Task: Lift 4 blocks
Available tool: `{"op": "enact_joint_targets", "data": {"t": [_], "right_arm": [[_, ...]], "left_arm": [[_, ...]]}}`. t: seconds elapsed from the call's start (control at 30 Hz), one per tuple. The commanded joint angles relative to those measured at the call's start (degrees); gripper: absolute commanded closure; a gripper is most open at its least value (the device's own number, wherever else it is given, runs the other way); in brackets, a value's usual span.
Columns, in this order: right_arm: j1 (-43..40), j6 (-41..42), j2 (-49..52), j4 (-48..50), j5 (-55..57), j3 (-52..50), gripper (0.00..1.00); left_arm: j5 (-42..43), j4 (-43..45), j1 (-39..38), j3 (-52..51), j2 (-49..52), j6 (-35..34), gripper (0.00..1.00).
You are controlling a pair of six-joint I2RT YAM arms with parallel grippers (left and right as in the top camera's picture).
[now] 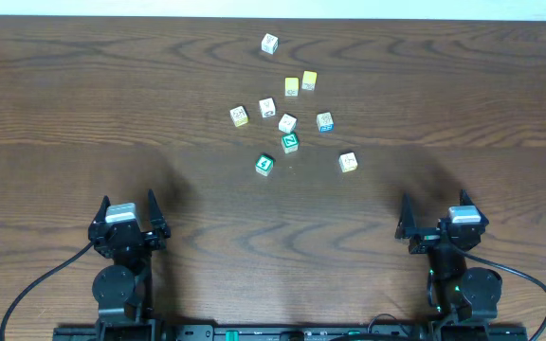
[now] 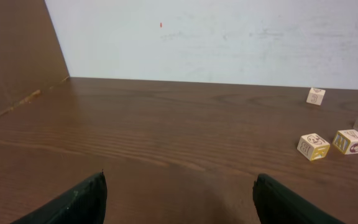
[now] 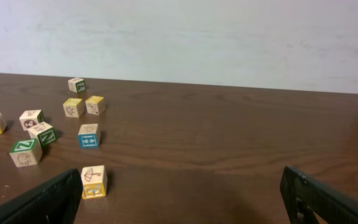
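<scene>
Four of the blocks lie in the scatter at mid-table: a green one with a white "N" point(image 1: 290, 142), a second green one point(image 1: 264, 164), a blue-edged one point(image 1: 324, 121) and a pale cream one point(image 1: 348, 162). The right wrist view shows the cream block point(image 3: 94, 181) just inside the left fingertip, with the blue-edged one point(image 3: 88, 135) and the green "N" point(image 3: 25, 152) farther off. My left gripper point(image 1: 129, 199) point(image 2: 179, 180) and right gripper point(image 1: 434, 201) point(image 3: 180, 174) rest near the front edge, both open and empty, well short of the blocks.
Two plain yellow cubes point(image 1: 292, 86) point(image 1: 309, 80) and white-faced letter cubes point(image 1: 266, 107) point(image 1: 287, 122) point(image 1: 269, 43) lie behind the four. A cream cube point(image 1: 239, 116) sits at the scatter's left. A brown panel point(image 2: 17, 56) stands at the table's left; a white wall point(image 3: 179, 37) lies behind.
</scene>
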Motion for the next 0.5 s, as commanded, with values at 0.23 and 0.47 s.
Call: {"op": "enact_joint_targets", "data": {"t": [0.23, 0.47], "right_arm": [[0.50, 0.09, -0.39, 0.24, 0.74, -0.09, 0.01], [0.50, 12.72, -0.37, 0.46, -8.90, -0.09, 0.01]], "left_arm": [[-0.72, -2.71, 0.28, -0.76, -0.26, -0.26, 0.24], [-0.72, -2.71, 0.28, -0.76, -0.26, -0.26, 0.25]]}}
